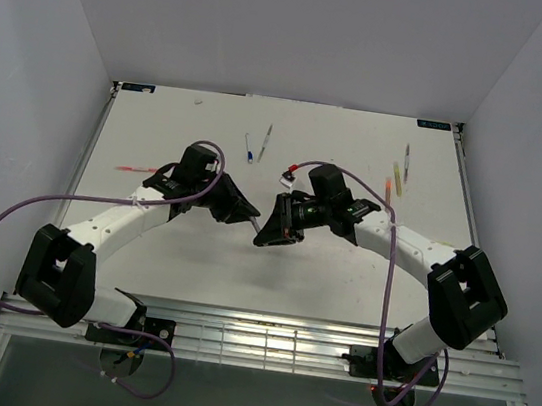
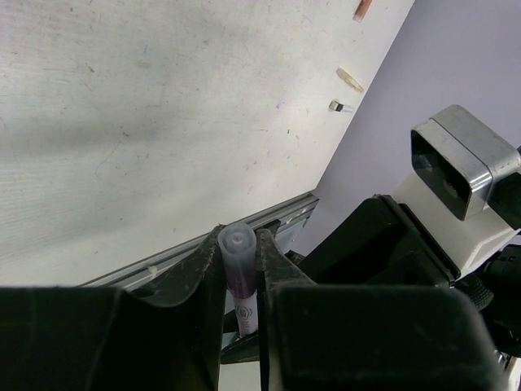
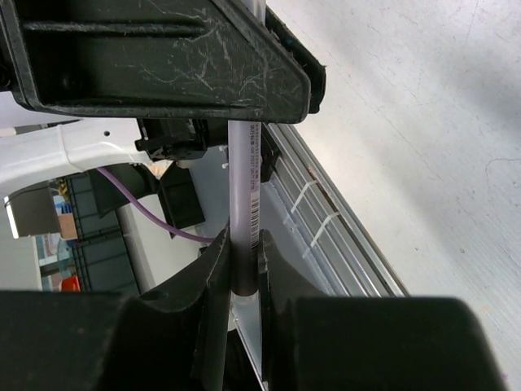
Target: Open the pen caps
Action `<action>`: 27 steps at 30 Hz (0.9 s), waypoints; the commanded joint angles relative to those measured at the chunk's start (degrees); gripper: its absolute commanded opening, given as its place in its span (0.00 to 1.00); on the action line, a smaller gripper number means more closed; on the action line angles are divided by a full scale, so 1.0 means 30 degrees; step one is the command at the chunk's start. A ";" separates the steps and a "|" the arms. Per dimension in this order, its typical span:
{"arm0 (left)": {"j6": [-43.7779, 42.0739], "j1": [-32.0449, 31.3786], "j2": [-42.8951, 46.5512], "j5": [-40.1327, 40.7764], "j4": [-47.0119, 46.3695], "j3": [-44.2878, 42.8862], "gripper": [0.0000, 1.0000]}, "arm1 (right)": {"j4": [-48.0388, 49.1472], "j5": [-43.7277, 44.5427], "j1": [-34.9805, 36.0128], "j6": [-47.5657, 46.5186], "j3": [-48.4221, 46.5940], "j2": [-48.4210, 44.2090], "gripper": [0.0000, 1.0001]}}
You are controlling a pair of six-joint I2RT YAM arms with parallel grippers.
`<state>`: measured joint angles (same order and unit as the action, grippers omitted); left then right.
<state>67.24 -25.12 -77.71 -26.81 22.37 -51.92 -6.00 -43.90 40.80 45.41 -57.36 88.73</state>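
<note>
Your left gripper [image 2: 239, 259] is clenching the purple pen cap [image 2: 237, 277], whose end is poking out past the jaws. Your right gripper [image 3: 242, 262] is grasping the pen barrel [image 3: 242, 179]. The pen is hanging above the table [image 1: 340, 284], midway between the arms. You should be pulling straight along the barrel, both grips firm, without bending it sideways.

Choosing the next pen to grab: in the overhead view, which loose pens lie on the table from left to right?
Red pen → blue pen → grey pen → orange pen. The yellow pen and the thin pen beside it crowd the orange one, so I leave them unplaced.
</note>
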 commanded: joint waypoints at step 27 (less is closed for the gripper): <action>-0.3224 0.1226 -0.5620 0.0180 0.4237 -0.6337 0.00 | -1.1072 1.1485 0.3365 -1.0568 -0.3999 -0.0629 0.08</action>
<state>60.20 -24.62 -95.77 -29.23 38.48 -70.46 -32.88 -3.09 51.68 16.03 -72.44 91.13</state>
